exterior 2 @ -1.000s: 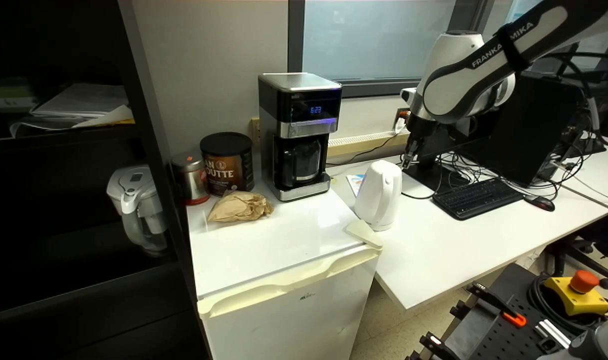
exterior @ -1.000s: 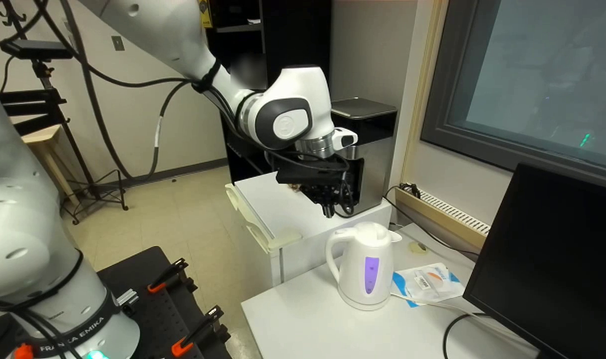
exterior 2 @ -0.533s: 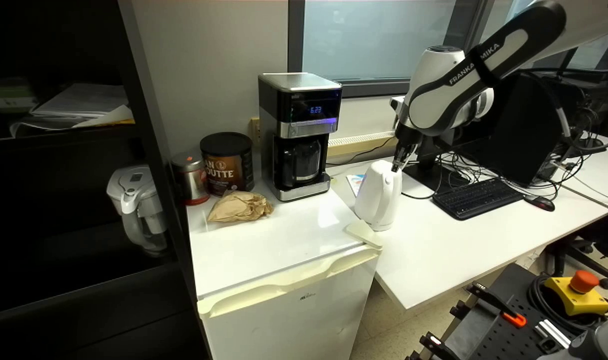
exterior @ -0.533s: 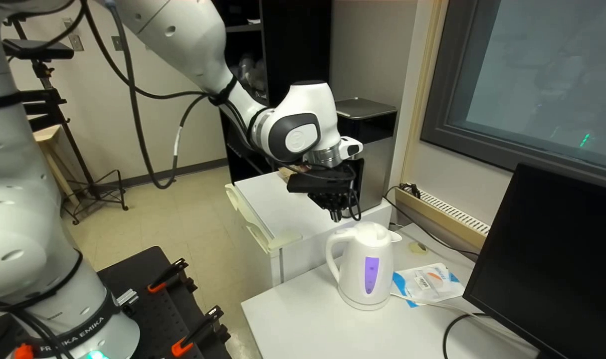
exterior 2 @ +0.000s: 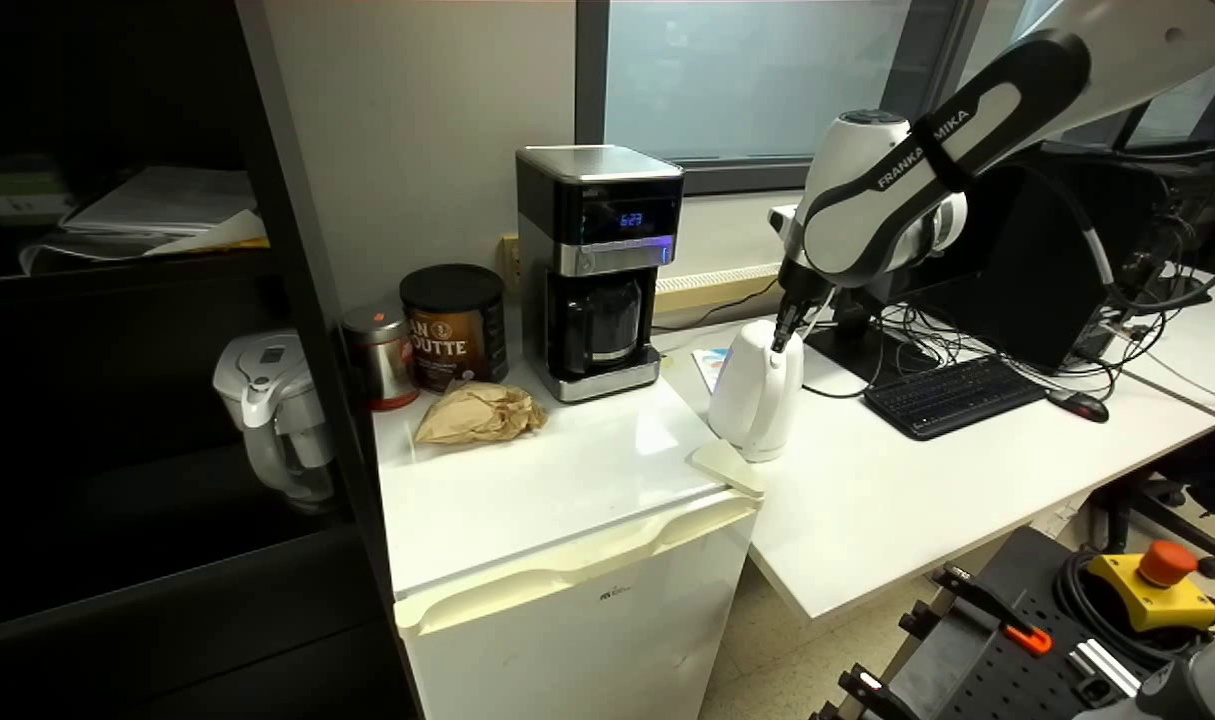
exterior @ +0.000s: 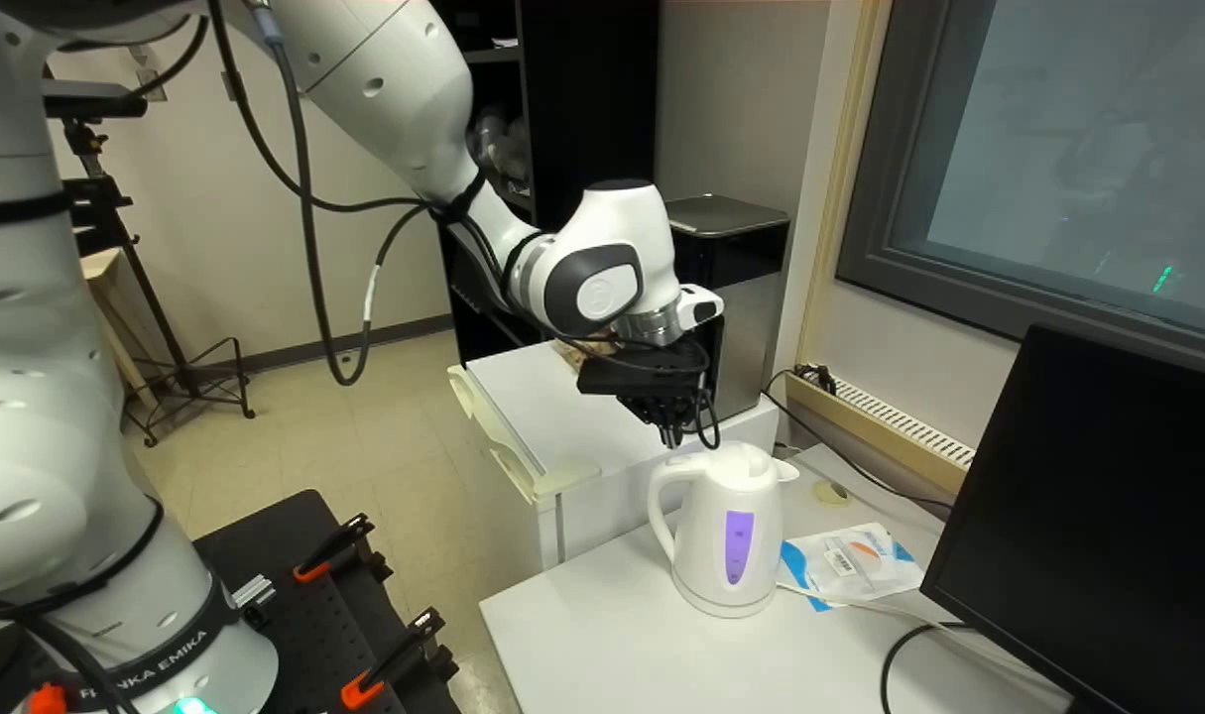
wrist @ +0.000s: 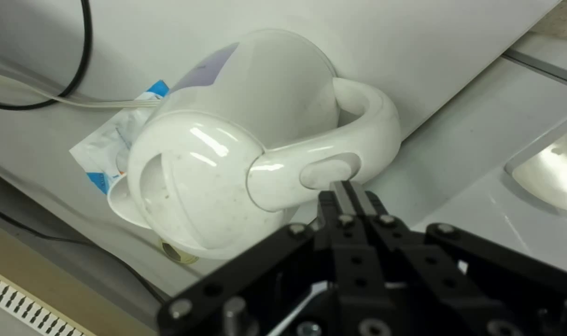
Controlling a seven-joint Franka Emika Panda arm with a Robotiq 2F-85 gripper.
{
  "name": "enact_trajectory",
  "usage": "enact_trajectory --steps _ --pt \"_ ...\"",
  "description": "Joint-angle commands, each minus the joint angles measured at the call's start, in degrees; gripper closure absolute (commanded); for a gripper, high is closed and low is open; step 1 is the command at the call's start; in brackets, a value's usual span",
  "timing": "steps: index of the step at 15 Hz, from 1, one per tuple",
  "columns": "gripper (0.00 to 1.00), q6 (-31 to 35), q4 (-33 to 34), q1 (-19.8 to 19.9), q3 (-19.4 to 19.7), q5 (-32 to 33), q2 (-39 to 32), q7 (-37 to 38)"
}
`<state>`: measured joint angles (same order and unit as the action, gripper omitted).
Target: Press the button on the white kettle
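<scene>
The white kettle (exterior: 703, 560) stands upright on the white table, its loop handle toward the fridge side. It also shows in an exterior view (exterior 2: 747, 405) and in the wrist view (wrist: 283, 98). An oval button (wrist: 326, 173) lies in a recess on top of the handle. My gripper (wrist: 351, 184) is shut and empty, its fingertips together. In the wrist view the tips overlap the button's lower edge; whether they touch it I cannot tell. In both exterior views the gripper (exterior: 671, 439) points down just over the handle's top, near the lid; it also shows here (exterior 2: 779, 343).
A black and steel coffee maker (exterior 2: 599, 260) stands on the white fridge (exterior 2: 567, 490) beside the kettle. A monitor (exterior: 1098, 516), a packet (exterior: 855, 557) and a power cord (exterior: 880, 605) are on the table. A keyboard (exterior 2: 952, 395) lies farther along.
My gripper has come down and across toward the kettle's handle, moving fast at first and less in the last half second. The kettle has not moved.
</scene>
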<state>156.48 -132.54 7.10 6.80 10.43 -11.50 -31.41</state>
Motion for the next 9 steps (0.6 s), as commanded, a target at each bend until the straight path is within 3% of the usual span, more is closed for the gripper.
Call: enact_trajectory --steps 1,9 --pt "0.99 1.34 0.96 1.17 -1.15 0.13 -1.68 0.87" --pt "0.99 3.21 0.98 2.08 -1.78 0.02 -2.79 0.77"
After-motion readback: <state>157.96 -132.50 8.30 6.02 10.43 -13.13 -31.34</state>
